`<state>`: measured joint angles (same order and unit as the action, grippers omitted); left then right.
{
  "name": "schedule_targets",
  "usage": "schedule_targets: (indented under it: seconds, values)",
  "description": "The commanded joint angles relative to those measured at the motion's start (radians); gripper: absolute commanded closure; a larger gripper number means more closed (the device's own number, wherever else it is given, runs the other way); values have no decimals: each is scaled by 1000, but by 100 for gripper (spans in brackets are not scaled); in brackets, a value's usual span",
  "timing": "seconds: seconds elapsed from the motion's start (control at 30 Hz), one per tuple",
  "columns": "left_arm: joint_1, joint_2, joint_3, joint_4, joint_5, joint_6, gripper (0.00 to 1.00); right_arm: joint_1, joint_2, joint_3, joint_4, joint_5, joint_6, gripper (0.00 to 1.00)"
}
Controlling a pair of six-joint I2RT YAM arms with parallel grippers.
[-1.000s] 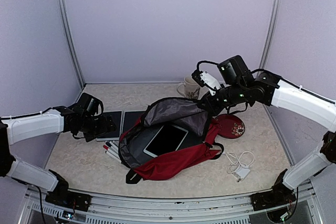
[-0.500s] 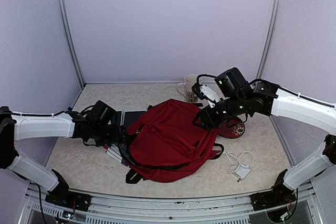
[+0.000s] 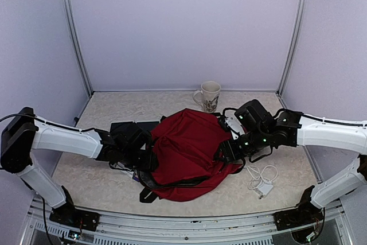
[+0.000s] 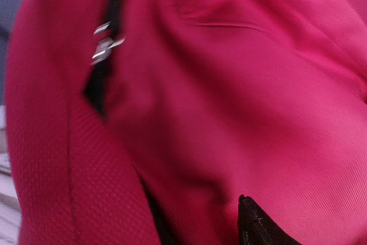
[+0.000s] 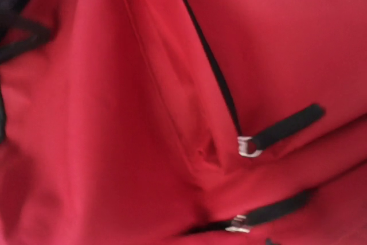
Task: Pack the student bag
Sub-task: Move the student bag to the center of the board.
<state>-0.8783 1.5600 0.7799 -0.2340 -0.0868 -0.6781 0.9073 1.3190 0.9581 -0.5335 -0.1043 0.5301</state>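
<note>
Left claw first: from above you see it buried against the left edge of the student bag. Its jaws are lost among dark fabric and strap, so you cannot tell whether it is released, clenched or grasping anything. Its wrist view gives you only one black fingertip at the bottom edge, the rest cut off. Your right claw is pressed to the bag's right side with its jaws just as hard to read. Its wrist camera shows hardly any finger, so that state cannot be told either.

The bag lies in the middle of the table, between your two arms, a soft dark red mound with rumpled folds. Up close the weave is fine and slightly ribbed. Metal pulls with black fabric tabs show beside a black zipper track in the right wrist view, and blurred silver pulls in the left. A black strap sticks out at the near left corner. A dark flat slab is half hidden behind the left arm. A pale mug stands behind the bag, and a white cable lies coiled to its right.
</note>
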Motion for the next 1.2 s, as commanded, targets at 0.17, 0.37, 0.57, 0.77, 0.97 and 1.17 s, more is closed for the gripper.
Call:
schedule_targets:
  seconds: [0.17, 0.37, 0.57, 0.77, 0.97, 1.17]
  values:
    - [-276, 100, 191, 90, 104, 65, 38, 7, -74, 1, -2, 31, 64, 41]
    - [-358, 173, 350, -20, 29, 107, 15, 8, -62, 52, -6, 8, 48, 41]
    - [-297, 23, 308, -93, -31, 66, 5, 22, 82, 174, 31, -24, -10, 41]
    - [-94, -172, 190, -185, -58, -1, 1, 22, 255, 348, 135, -22, -60, 42]
    - [168, -280, 116, -204, -16, 7, 3, 23, 442, 460, 306, -81, -36, 42]
    - [271, -227, 116, -97, 69, 25, 14, 33, 653, 567, 434, -137, 41, 46]
